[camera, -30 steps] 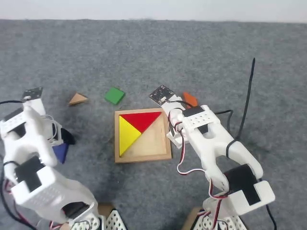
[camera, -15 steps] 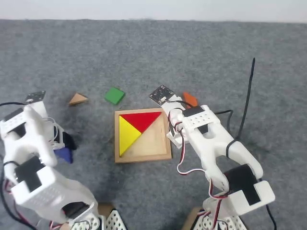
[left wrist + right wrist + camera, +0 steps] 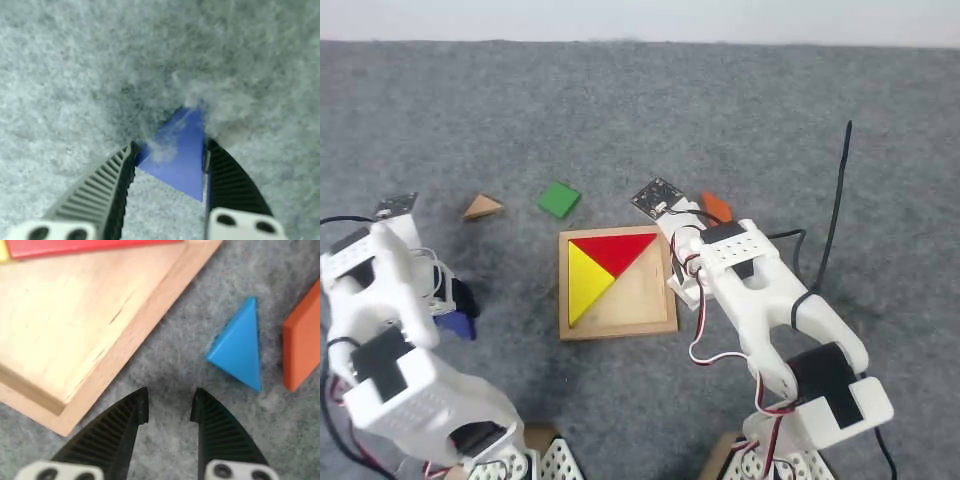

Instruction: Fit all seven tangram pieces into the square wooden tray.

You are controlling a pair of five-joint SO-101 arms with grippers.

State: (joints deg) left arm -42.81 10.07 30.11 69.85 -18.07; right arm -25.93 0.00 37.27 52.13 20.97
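Dark blue, flat and sharp-cornered, the tangram piece (image 3: 182, 157) lies between the left gripper's open fingers, while the right gripper (image 3: 170, 392) stands spread.

White moulded shells on left arm (image 3: 390, 330) and right arm (image 3: 760, 300), black servo blocks (image 3: 820, 375) at the joints. Red and white wires (image 3: 703, 315) along the right. Left gripper (image 3: 170, 147), right gripper (image 3: 170, 395): black ribbed fingers (image 3: 122, 427), white screw-holed mounts.
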